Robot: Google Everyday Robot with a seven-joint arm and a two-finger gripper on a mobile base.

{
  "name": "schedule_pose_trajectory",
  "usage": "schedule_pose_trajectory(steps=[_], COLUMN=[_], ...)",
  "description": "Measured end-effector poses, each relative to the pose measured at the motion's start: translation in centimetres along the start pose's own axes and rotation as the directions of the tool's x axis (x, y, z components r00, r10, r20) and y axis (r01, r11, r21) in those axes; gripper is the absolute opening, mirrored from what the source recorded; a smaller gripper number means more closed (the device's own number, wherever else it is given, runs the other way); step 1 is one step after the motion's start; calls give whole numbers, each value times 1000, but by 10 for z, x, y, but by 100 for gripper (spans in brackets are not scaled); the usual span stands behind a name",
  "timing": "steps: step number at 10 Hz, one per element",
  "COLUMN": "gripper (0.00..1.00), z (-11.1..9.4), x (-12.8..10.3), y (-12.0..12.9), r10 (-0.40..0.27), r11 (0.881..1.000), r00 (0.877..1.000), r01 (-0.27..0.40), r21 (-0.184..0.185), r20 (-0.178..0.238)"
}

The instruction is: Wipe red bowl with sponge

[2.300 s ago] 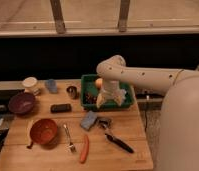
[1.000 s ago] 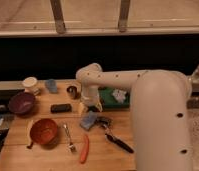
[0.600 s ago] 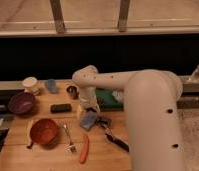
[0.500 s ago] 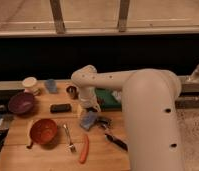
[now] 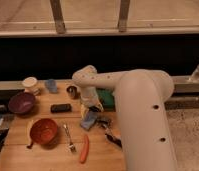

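Observation:
The red bowl [image 5: 44, 131] sits on the wooden table [image 5: 23, 155] at the front left, orange-red with a shiny inside. The sponge [image 5: 88, 120], a small light blue block, lies on the table to the right of the bowl, about a bowl's width away. My gripper [image 5: 91, 108] hangs from the white arm [image 5: 123, 82] directly over the sponge's far end, at or just above it. The arm covers the table's right side.
A dark purple bowl [image 5: 21, 102], a black block [image 5: 60, 107], a blue cup [image 5: 51, 85], a white cup [image 5: 29, 83] and a small metal cup [image 5: 71, 91] stand behind. A green bin [image 5: 107, 98] is mostly hidden. A fork [image 5: 68, 138], an orange carrot-like object [image 5: 84, 148] and a black tool [image 5: 111, 136] lie in front.
The arm has swung left from the green bin to above the sponge and has come down toward it. The bowl and the sponge have not moved.

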Motion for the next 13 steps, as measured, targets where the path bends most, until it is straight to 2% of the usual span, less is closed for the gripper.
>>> schedule_pose_trajectory(steps=[4,5,7,11,13], gripper=[67,61,38,2,0], z=[12,12,14,10,-3], x=[1,1,2,10,16], y=[-9,-9,-3,-3,-7], r10=[27,40,38,45,55], r11=[999,999,999,999,998], r00=[1000,999,999,999,996], r01=[-28,-40,-38,-45,-54], r21=[-21,-15,-16,-17,-24], r20=[-11,-5,0,28,65])
